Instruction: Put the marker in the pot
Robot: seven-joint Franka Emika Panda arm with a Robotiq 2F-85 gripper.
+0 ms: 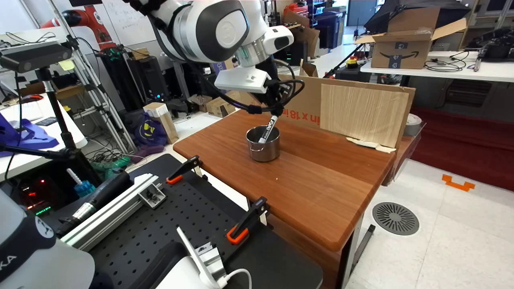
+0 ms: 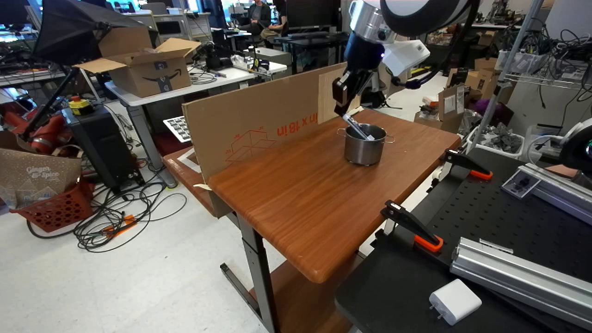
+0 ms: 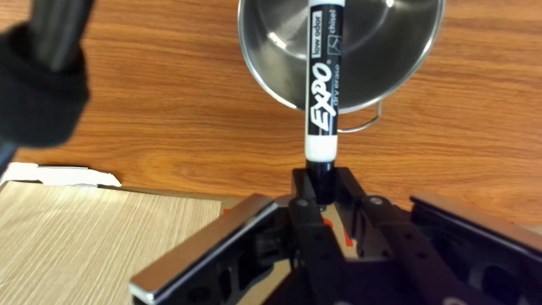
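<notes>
The pot (image 1: pixel 263 152) is a small silver metal pot standing upright on the wooden table, also in an exterior view (image 2: pixel 363 151) and in the wrist view (image 3: pixel 273 63). The marker (image 1: pixel 268 130) is black and white and tilted. My gripper (image 1: pixel 276 114) is shut on its black end, above the pot's rim. In an exterior view the marker (image 2: pixel 357 126) slants from the gripper (image 2: pixel 341 111) down into the pot's opening. In the wrist view the marker (image 3: pixel 322 72) runs from the fingertips (image 3: pixel 321 183) across the pot's rim; its far end is cut off by the top edge.
A brown table (image 1: pixel 317 180) carries the pot. A cardboard panel (image 2: pixel 263 120) stands along one table edge, with a pale wood-grain sheet (image 1: pixel 363 114) on it. Clamps (image 2: pixel 411 224) with orange pads sit where the black perforated board (image 1: pixel 176 224) meets the table.
</notes>
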